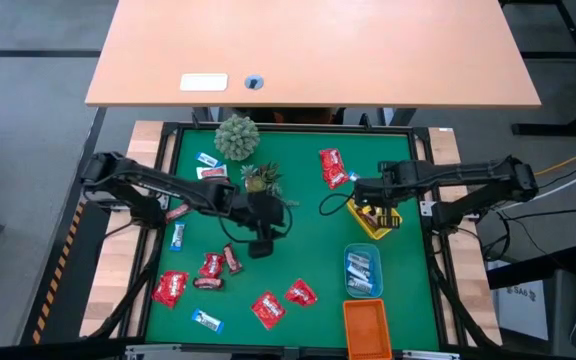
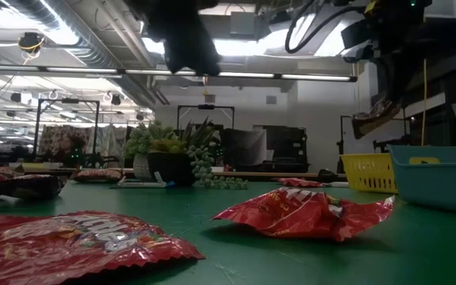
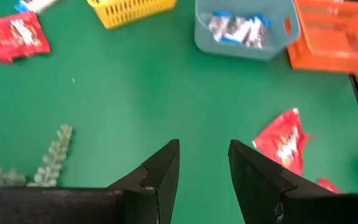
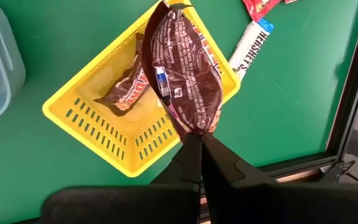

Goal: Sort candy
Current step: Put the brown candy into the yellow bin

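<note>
Green mat (image 1: 298,250) across the table, black frame round it. Yellow slotted basket (image 4: 104,134) mid-frame in rt wrist view; dark brown bar w/ orange lettering (image 4: 124,93) inside. Above it a glossy maroon packet (image 4: 182,74) w/ white print & a small blue mark. Upper right there: white wrapper w/ dark letters, blue end (image 4: 248,45). Shiny red packets (image 1: 168,288) w/ white print, lower left of high view. Pale blue tub (image 3: 247,28) w/ blue-and-white wrappers; orange tray (image 3: 334,37) at upper right, left wrist view.
</note>
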Controlling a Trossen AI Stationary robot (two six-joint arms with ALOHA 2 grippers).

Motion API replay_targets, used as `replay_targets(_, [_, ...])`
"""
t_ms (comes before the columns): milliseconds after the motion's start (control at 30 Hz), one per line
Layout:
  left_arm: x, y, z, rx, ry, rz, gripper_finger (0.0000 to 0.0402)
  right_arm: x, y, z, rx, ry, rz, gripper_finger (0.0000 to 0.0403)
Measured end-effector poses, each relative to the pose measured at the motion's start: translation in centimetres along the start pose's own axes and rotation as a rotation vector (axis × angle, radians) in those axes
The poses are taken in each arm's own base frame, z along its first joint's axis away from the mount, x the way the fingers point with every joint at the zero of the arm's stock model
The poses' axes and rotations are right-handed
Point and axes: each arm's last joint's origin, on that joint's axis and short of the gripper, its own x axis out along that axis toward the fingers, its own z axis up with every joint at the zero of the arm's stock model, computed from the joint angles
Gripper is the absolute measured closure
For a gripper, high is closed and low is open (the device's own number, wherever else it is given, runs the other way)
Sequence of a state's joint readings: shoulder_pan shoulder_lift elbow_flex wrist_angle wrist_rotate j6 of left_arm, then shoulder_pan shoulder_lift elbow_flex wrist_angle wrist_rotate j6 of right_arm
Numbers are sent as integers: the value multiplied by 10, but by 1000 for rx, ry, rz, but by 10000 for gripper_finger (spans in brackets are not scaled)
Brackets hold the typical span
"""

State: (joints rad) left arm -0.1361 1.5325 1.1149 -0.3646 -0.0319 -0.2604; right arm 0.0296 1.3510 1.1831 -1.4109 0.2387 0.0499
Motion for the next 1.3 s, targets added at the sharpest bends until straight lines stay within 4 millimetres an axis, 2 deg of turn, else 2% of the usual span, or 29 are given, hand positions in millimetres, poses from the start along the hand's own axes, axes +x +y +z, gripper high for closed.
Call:
replay_targets(100, [0, -5, -6, 14, 46, -1, 268, 0, 0, 0, -3, 4, -5, 400])
replay_targets(200, [0, -9, -11, 29, 84, -4, 268, 0, 1, 0, -5, 4, 6, 376])
replay_targets(467, [-1, -18, -28, 67, 221, 7, 268, 0, 1, 0, 1, 4, 5, 259])
replay_targets(633, [-3, -21, -37, 30, 301, 27, 249, 0, 1, 0, 2, 4, 21, 212])
replay_targets(933, [-8, -29, -49, 84, 401, 36, 177, 0, 1, 0, 3, 2, 22, 192])
replay_targets(1167, [-10, -44, -62, 313, 480, -14, 174, 0, 1, 0, 3, 1, 23, 191])
replay_targets(1300, [-3, -55, -74, 469, 541, -50, 180, 0, 1, 1, 4, -2, 23, 191])
